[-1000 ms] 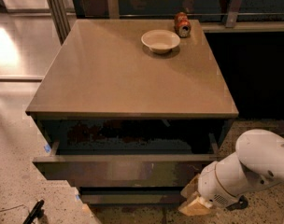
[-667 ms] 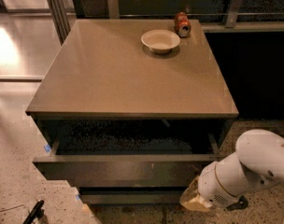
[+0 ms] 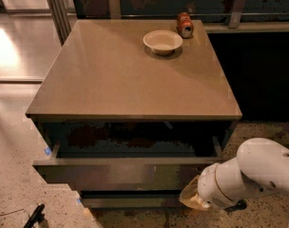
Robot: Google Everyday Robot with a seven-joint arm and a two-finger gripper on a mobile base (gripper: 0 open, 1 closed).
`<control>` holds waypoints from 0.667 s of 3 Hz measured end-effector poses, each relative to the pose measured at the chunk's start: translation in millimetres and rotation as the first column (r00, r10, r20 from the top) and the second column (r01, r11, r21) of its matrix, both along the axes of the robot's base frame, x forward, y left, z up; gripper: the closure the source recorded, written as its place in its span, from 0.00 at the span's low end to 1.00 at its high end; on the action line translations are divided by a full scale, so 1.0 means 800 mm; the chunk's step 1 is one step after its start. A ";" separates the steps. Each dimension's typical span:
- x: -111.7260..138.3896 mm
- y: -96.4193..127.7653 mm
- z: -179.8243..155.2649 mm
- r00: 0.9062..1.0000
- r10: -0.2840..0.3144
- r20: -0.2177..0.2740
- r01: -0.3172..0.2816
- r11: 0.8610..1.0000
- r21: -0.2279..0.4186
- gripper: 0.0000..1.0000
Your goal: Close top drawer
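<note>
The top drawer (image 3: pixel 120 173) is a wide dark-grey drawer with a plain front, pulled out from under the cabinet's tan top (image 3: pixel 130 75). Its dark inside shows between the top and the drawer front. My gripper (image 3: pixel 192 198) sits at the lower right, at the end of the white arm (image 3: pixel 251 175), low against the right part of the drawer front. A tan pad at its tip points left toward the front. The fingers themselves are visible at the tip of the wrist.
A cream bowl (image 3: pixel 162 42) and a red can (image 3: pixel 185 24) lying on its side rest at the back of the cabinet top. A lower drawer front (image 3: pixel 130 201) shows beneath. A black object (image 3: pixel 34 216) lies on the speckled floor at the lower left.
The arm and gripper have shifted very slightly; the drawer stands open about as far as before.
</note>
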State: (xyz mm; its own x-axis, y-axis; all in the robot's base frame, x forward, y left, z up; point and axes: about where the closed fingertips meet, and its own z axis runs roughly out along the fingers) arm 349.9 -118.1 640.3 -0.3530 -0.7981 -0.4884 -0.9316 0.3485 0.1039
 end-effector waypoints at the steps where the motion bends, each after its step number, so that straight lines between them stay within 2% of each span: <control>1: 0.016 0.007 0.002 0.998 -0.023 0.054 0.024 1.000 -0.009 1.00; 2: 0.024 0.011 0.002 0.995 -0.041 0.095 0.043 0.999 -0.020 1.00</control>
